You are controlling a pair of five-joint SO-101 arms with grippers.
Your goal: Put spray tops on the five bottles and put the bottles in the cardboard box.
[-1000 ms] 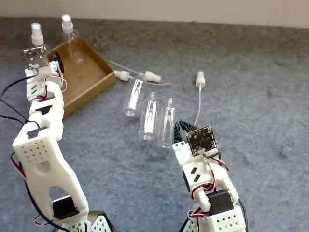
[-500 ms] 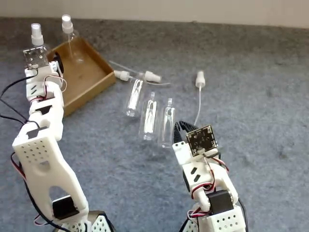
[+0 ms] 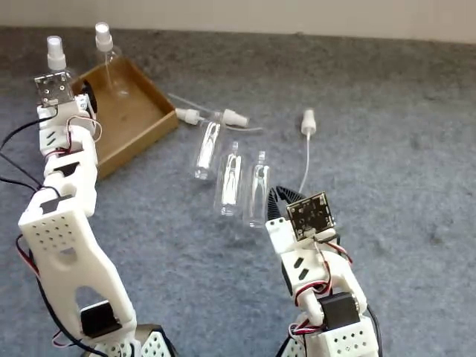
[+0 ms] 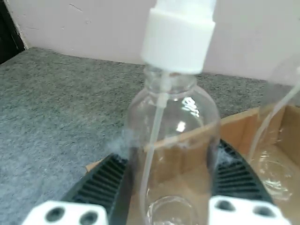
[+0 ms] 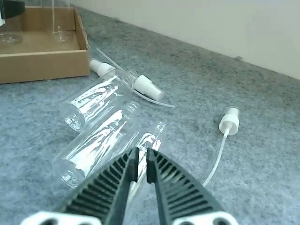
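Note:
My left gripper is shut on a clear bottle that carries a white spray top; it is upright at the far left corner of the cardboard box. A second capped bottle stands in the box's far corner. Three uncapped bottles lie side by side on the carpet. Loose spray tops lie beyond them. My right gripper is shut and empty, just short of the nearest lying bottle.
Grey carpet covers the whole table, and a pale wall runs along its far edge. The box's low walls stand left of the lying bottles. Open carpet stretches to the right of the loose spray top's long tube.
The left gripper and its bottle have edged very slightly to the left. The right arm has kept still.

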